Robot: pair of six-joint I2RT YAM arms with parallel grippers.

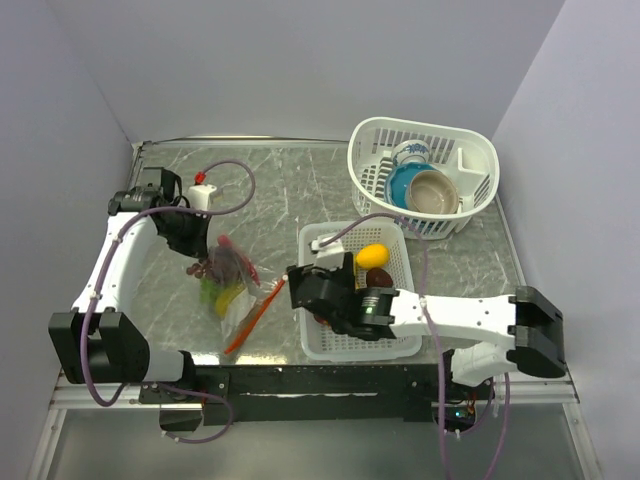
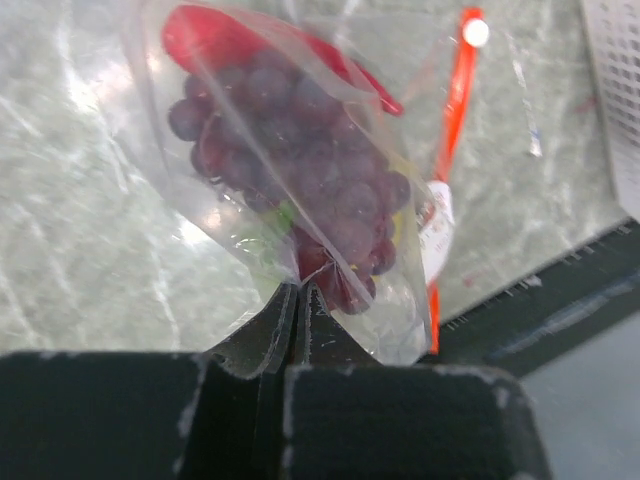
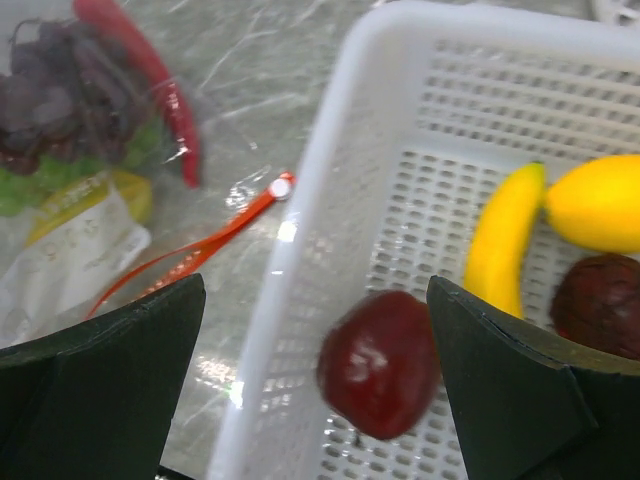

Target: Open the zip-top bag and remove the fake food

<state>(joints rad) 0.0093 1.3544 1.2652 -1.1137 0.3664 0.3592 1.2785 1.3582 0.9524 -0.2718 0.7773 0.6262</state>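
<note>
The zip-top bag (image 1: 232,282) lies left of centre, its orange-red zipper strip (image 1: 252,318) open and trailing toward the front edge. My left gripper (image 1: 198,243) is shut on the bag's far corner; in the left wrist view the gripper (image 2: 298,292) pinches the clear plastic just below the purple grapes (image 2: 300,175) and a red pepper (image 2: 205,32). My right gripper (image 3: 315,290) is open over the left rim of a white basket (image 3: 300,230). A blurred dark red apple (image 3: 380,362) sits between its fingers, touching neither. A banana (image 3: 505,235) and a yellow round fruit (image 3: 600,200) lie in the basket.
A second dark red fruit (image 3: 600,305) lies in the same basket. A green piece (image 3: 50,175) stays in the bag. A larger white basket (image 1: 470,200) at the back right holds blue and tan bowls. A small white camera mount sits on my left wrist.
</note>
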